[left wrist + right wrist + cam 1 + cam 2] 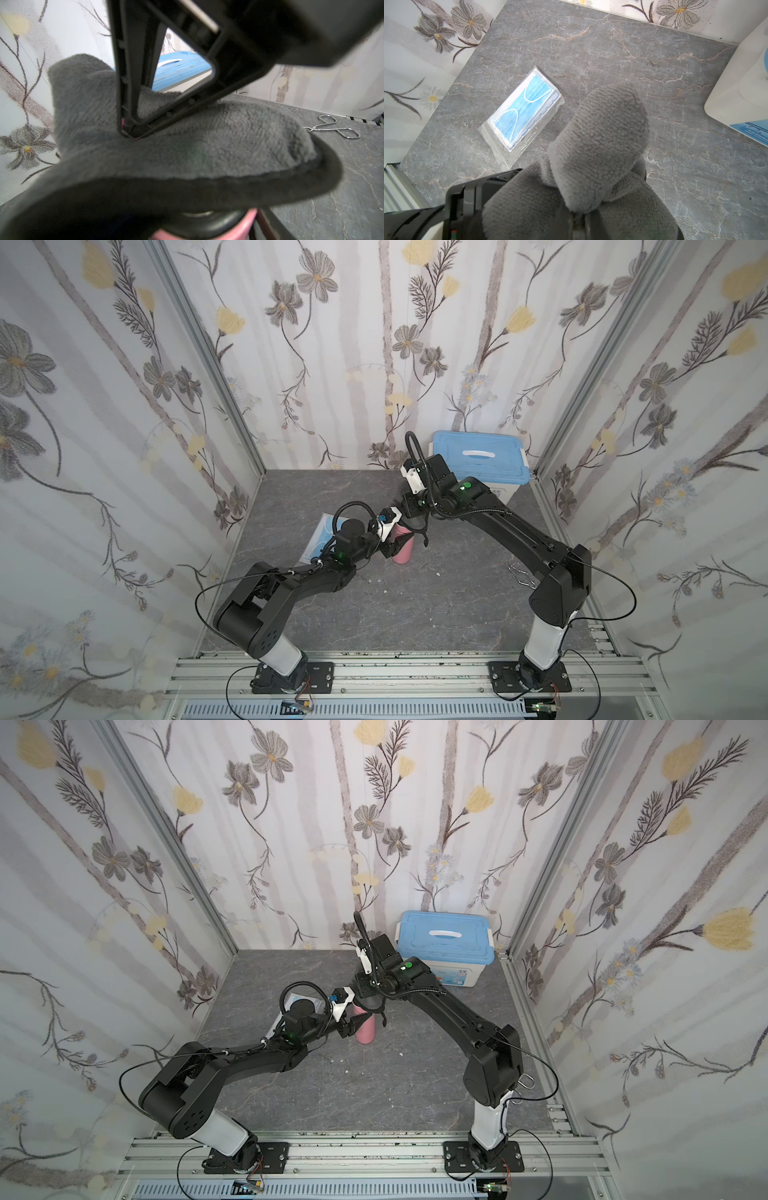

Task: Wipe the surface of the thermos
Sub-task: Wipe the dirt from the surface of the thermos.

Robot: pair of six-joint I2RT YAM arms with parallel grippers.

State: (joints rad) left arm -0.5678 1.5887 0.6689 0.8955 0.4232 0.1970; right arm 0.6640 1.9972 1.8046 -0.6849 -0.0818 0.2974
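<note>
Your thermos (pixel 402 546) stands upright near the middle of the table (pixel 415 614), its long axis vertical, pink body showing in both top views. The left gripper (pixel 392 548) comes at it from the side and, as far as the top views show, its jaws are closed around the upper body just under the cap, steadying it; the exact contact is partly hidden.

The right gripper (pixel 128 131) sits directly above the cap, jaws pinched together on the grey cloth (pixel 187 145). The cloth drapes over the top of the thermos, so the cap lies straight below that gripper.

That is the relation your next move turns on: the bare pink surface runs downward from the cloth. I judge you need to drag the cloth down along the vertical axis, on the side away from the left gripper.
</note>
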